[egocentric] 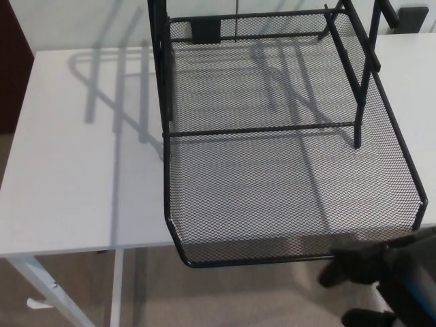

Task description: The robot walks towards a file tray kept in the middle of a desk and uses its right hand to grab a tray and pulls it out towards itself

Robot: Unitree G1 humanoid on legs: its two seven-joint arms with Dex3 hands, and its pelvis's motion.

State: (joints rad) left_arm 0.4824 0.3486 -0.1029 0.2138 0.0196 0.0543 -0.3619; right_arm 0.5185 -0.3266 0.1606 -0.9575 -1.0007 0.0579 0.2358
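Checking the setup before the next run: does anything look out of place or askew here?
Yes: the mesh tray is pulled out so far that its front edge overhangs the white desk. The right hand sits just below that front edge, right of centre. No damage or spill shows.

The robot's matte black right hand (381, 269) shows thick, rounded, blocky fingers (340, 266) with a dull plastic sheen; a thin blue stripe runs along its right wrist.

Black mesh tray (286, 197); white desk (82, 170); seemingly black right hand (381, 269).
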